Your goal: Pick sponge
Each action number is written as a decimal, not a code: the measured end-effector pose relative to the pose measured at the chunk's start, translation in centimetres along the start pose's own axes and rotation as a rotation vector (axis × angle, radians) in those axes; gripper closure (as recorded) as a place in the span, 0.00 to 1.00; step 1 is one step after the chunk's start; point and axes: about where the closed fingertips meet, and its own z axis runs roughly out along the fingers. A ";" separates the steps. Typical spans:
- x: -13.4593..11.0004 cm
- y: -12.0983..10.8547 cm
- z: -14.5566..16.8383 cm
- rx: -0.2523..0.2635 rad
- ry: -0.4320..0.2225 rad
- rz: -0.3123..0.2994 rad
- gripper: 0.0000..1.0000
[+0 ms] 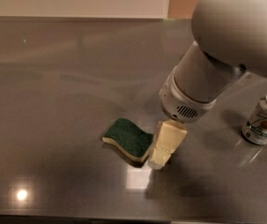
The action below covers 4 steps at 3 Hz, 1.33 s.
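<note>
The sponge (128, 140) lies flat on the grey table (54, 87), dark green top up, pale yellow foam showing along its front edge. My gripper (164, 150) hangs from the big white arm (217, 55) and is low over the table, right at the sponge's right end. Only one cream-coloured finger shows, and it hides the sponge's right edge.
A green and white soda can (264, 120) stands upright at the right, behind and to the right of the gripper. The table's front edge runs along the bottom of the view. A pale wall stands behind the table's far edge.
</note>
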 end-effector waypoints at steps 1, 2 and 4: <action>-1.5 0.7 2.7 -0.012 -0.032 0.005 0.00; -2.7 0.7 4.8 -0.021 -0.053 0.013 0.00; -3.9 0.8 6.6 -0.058 -0.051 0.024 0.41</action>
